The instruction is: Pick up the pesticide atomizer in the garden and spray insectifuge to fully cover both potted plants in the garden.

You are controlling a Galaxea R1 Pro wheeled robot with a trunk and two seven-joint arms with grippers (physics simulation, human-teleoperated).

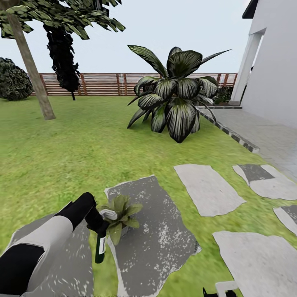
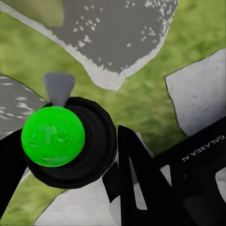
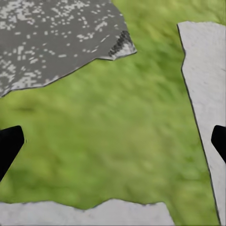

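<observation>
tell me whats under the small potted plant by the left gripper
The potted plant sits on a dark grey stepping stone. Its leaves and the atomizer cover most of the pot.

In the head view the left arm point(image 1: 45, 239) reaches from the lower left toward the centre, its gripper point(image 1: 98, 225) closed around the pesticide atomizer point(image 1: 100, 246), which hangs down. In the right wrist view the right gripper's fingertips point(image 3: 9, 147) stand wide apart
</observation>
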